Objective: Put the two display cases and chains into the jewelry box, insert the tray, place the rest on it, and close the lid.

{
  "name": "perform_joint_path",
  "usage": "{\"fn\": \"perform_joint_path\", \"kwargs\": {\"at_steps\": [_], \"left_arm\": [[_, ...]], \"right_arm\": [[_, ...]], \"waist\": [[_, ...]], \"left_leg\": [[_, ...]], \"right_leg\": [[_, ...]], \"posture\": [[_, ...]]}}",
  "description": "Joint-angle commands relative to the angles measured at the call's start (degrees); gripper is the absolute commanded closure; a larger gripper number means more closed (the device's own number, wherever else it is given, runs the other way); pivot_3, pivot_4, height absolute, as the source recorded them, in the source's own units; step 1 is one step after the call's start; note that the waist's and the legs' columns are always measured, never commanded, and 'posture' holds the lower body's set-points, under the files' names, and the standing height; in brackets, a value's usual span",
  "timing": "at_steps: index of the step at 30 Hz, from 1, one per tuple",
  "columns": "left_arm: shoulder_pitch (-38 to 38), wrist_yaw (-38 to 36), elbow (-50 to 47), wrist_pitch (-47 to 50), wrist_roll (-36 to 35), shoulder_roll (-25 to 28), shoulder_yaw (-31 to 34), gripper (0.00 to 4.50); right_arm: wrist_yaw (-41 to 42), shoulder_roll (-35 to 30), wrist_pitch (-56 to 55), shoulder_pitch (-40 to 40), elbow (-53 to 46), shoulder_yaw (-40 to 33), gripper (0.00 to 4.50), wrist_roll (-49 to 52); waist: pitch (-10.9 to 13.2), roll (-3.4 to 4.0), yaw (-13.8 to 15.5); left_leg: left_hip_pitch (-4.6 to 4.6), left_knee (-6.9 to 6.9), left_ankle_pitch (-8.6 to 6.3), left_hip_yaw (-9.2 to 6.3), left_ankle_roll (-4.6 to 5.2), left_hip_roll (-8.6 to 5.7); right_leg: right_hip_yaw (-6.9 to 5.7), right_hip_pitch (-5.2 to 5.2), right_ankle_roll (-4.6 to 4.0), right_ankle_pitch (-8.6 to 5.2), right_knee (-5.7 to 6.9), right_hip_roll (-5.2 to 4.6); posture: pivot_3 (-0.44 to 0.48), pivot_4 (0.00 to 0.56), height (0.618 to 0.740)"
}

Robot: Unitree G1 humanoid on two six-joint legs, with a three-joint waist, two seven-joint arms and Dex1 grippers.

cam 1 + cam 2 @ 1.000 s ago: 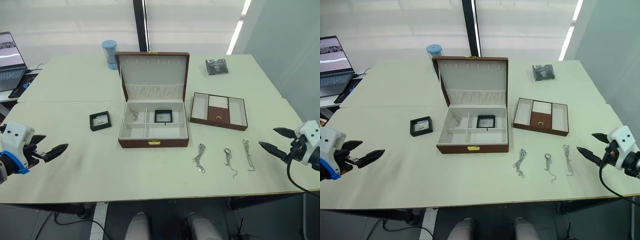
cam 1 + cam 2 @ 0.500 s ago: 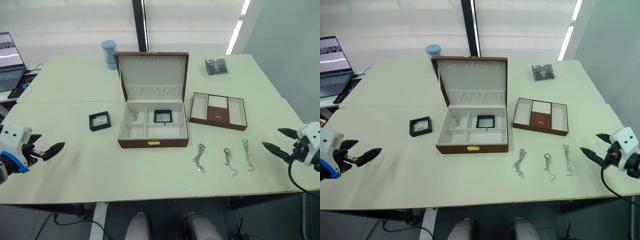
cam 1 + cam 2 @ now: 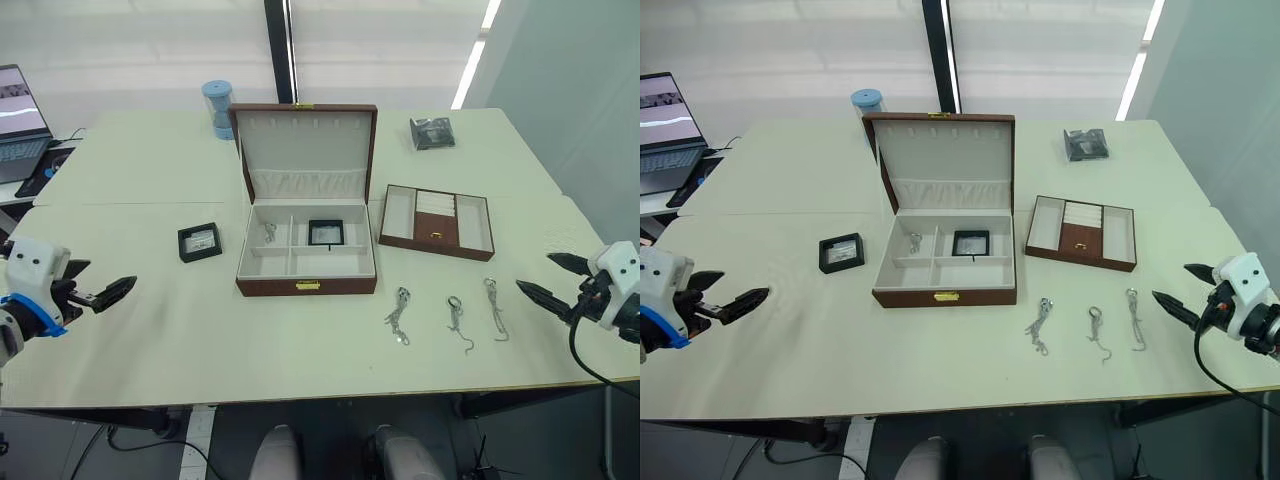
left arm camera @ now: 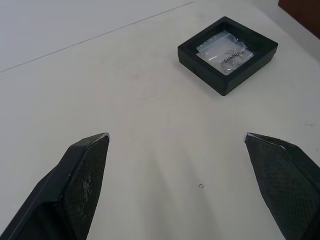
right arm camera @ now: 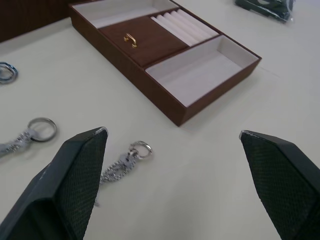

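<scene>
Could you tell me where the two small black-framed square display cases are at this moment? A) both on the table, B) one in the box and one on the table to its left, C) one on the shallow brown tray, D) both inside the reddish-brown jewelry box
B: one black-framed display case lies in a rear compartment of the open reddish-brown jewelry box, the other display case sits on the table left of it.

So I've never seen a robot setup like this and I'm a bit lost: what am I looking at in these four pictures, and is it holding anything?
The two wide pictures come from the robot's head, looking down over a table. The two close ones come from its wrists. The left gripper and right gripper are open and hold nothing. The jewelry box has its lid up, with one display case inside. Another display case lies outside to its left, the tray to its right. Three chains lie loose in front of the tray.
</scene>
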Motion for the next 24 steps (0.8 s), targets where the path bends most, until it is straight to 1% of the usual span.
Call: {"fn": "perform_joint_path", "kwargs": {"at_steps": [1,6,10,17,21,24], "left_arm": [[-5.3,-3.2,3.5,-3.1,1.8,0.6,-3.9,0.04],[-15.1,-9.5,12.1,-6.2,4.4,0.6,-10.8,0.04],[-23.2,-14.5,19.9,-10.0,7.8,0.0,-16.4,0.04],[-35.2,-21.0,33.1,-16.8,14.4,-2.7,-24.2,0.04],[-39.5,-21.3,39.1,-20.2,17.1,-4.4,-25.9,0.04],[-41.3,-21.6,42.0,-21.6,18.6,-5.3,-26.7,0.04]], "right_arm": [[0.2,1.2,3.9,-0.5,-10.2,1.8,0.0,4.1],[-1.1,5.1,9.9,-1.1,-22.3,7.4,0.0,9.2],[-1.9,7.8,11.9,-1.6,-28.9,12.6,0.0,10.3],[-3.2,11.1,12.2,-2.4,-33.6,19.5,0.0,8.5],[-4.6,11.9,12.3,-2.4,-35.1,22.0,0.0,7.2],[-5.6,12.2,12.7,-2.4,-35.9,22.7,0.0,6.9]], "waist": [[0.0,0.0,0.0],[0.0,-0.01,0.0],[0.0,-0.02,0.1],[0.0,-0.04,0.1],[0.0,-0.05,0.0],[0.0,-0.06,0.0]], "left_leg": [[-0.01,0.0,0.0,0.0,0.0,-0.01],[-0.04,0.02,0.0,-0.03,0.0,0.0],[-0.1,0.07,0.0,-0.03,0.0,-0.03],[-0.12,0.11,0.0,-0.03,0.0,-0.08],[-0.13,0.11,0.0,-0.02,0.0,-0.09],[-0.14,0.12,0.0,-0.04,0.0,-0.08]], "right_leg": [[-0.01,0.0,0.0,0.0,0.01,0.01],[-0.02,-0.02,0.0,0.0,0.04,0.07],[-0.03,-0.04,0.0,0.0,0.05,0.33],[-0.04,-0.07,0.0,0.0,0.08,0.42],[-0.03,-0.13,0.0,0.0,0.11,0.5],[-0.03,-0.16,0.0,0.0,0.15,0.61]], "posture": [[0.0,0.15,0.74],[0.0,0.15,0.74],[0.0,0.15,0.74],[0.0,0.15,0.74],[0.0,0.15,0.74],[0.0,0.15,0.74]]}}
